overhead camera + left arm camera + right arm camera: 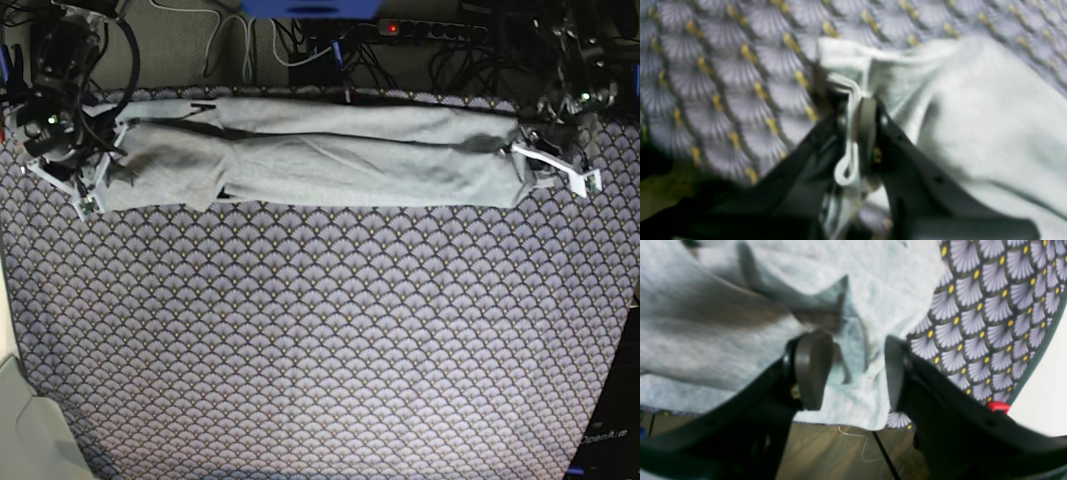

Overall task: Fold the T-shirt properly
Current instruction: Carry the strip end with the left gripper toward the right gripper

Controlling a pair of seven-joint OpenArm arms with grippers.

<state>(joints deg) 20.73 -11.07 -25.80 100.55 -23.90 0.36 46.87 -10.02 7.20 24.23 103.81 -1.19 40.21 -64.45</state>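
The desk is covered edge to edge by a scallop-patterned purple-grey cloth with small yellow dots, and the T-shirt lies along its far edge as a long narrow band running almost from the far-left corner to the far-right one, already doubled lengthwise. The step in hand looks like folding the left gripper's end of this band inward. The left gripper, at the band's end near the far-right corner in the base view, has its jaws pinched together on a hemmed edge of the grey fabric. The right gripper, at the other end, stands with its jaws apart, straddling a rumpled corner of the shirt without gripping it. The left arm is already carrying its end toward the middle, while the right arm stays still. Beyond the far edge sit a tangle of cables and a power strip; olive-coloured flooring shows below the desk in the right wrist view.
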